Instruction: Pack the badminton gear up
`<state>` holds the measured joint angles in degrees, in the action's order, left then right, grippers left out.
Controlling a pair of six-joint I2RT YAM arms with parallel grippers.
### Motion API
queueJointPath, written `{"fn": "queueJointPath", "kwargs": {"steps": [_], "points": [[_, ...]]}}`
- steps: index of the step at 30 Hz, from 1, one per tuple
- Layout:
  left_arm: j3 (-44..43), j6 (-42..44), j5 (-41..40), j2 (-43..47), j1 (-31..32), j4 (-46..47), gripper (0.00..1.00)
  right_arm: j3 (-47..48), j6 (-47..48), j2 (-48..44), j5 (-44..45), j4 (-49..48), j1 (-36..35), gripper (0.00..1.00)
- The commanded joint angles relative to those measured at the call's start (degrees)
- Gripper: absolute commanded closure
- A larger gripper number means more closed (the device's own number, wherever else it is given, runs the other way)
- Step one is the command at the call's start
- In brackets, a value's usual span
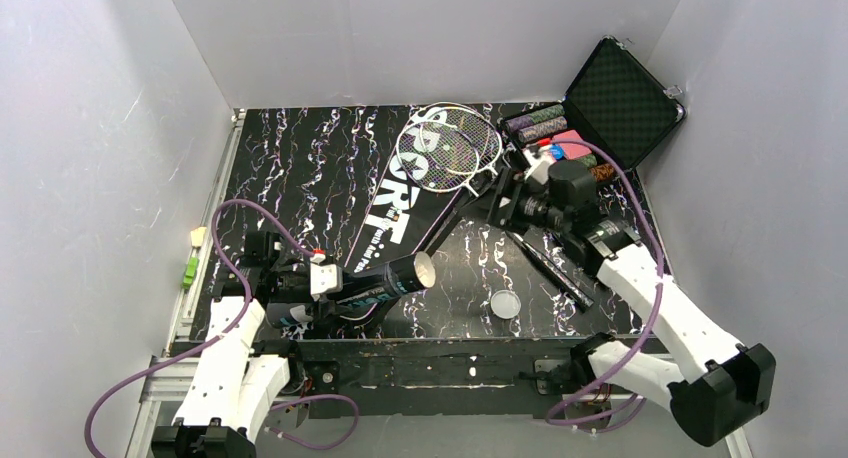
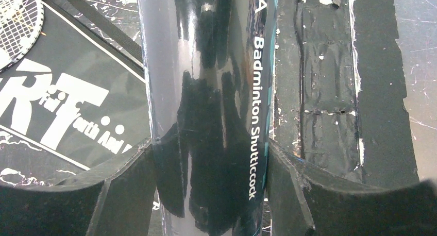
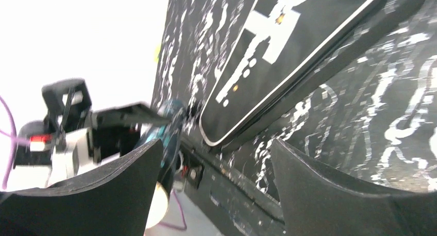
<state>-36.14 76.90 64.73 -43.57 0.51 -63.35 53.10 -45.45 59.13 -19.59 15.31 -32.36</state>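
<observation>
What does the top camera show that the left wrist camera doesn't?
Only the top view shows the open chip case, a small round disc on the table, and the open end of the black tube. Only the left wrist view shows the tube's lettering, Badminton Shuttlecock. Both show the tube held in the left gripper, the SPORT bag and strings of the rackets.

Bright, even overhead light with soft shadows. Glare streaks the glossy tube point(image 2: 206, 91). The right wrist view is motion-blurred, its wall point(image 3: 77, 30) overexposed.
</observation>
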Motion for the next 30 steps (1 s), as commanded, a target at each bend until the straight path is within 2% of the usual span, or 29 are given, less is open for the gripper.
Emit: {"fn": "queueJointPath", "kwargs": {"steps": [1,6,12,20,23,30], "points": [[-0.49,0.85,1.83,0.3,0.1,0.41,0.99,0.32,-1.41,2.47,1.48,0.92,9.06,0.15],[-0.3,1.01,1.45,0.96,0.1,0.04,0.99,1.26,-0.38,12.2,5.88,-0.36,16.85,0.14],[0.34,1.36,1.63,1.55,0.1,-0.08,0.99,3.25,-2.36,23.15,9.22,-4.36,21.23,0.23],[0.72,1.71,1.71,1.65,0.1,-0.05,1.0,8.61,-3.95,34.74,12.61,-5.87,21.81,0.33],[0.85,4.32,0.98,1.63,0.1,-1.24,1.0,11.41,-4.17,38.4,13.39,-5.67,21.9,0.37],[0.9,3.77,0.67,2.1,0.09,-1.36,1.0,15.89,-5.3,43.74,13.89,-5.16,21.89,0.53]]}}
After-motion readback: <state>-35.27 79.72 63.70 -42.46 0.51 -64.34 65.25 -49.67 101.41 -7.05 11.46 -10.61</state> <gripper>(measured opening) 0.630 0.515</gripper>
